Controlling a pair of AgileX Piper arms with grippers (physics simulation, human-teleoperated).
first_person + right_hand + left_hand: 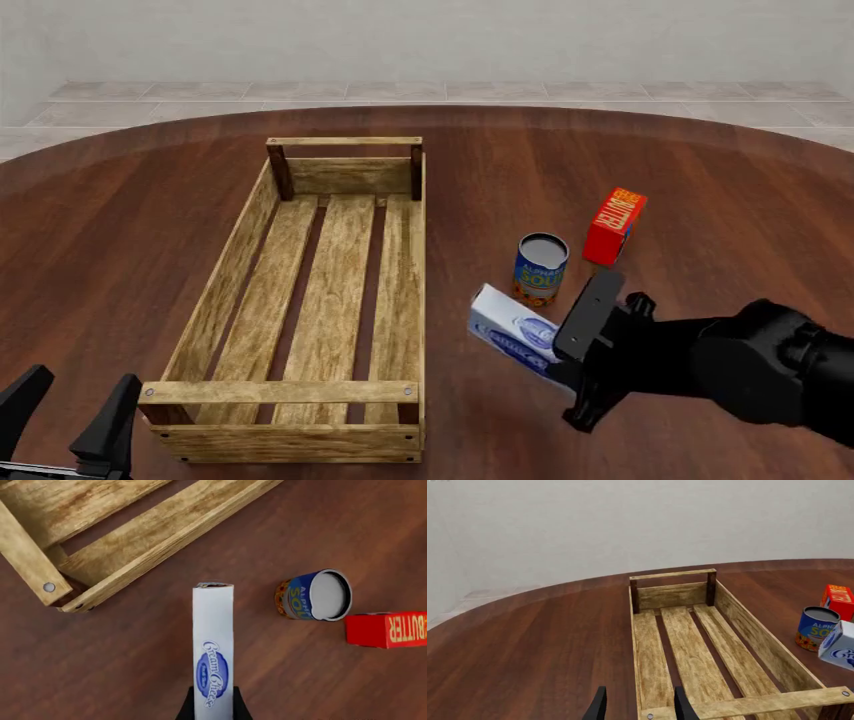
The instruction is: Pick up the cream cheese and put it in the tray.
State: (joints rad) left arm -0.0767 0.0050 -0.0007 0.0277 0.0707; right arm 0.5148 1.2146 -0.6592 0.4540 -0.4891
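Right gripper point(213, 705) clamps narrow on cream cheese point(213, 645), box running to 12 o'clock beyond fingers, off tray point(214, 300). Left gripper point(639, 707) spread, empty.

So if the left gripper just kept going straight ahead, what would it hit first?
Probably the tray's near end rail: the left gripper sits just short of that corner. Whether it would strike or clear it can't be judged.
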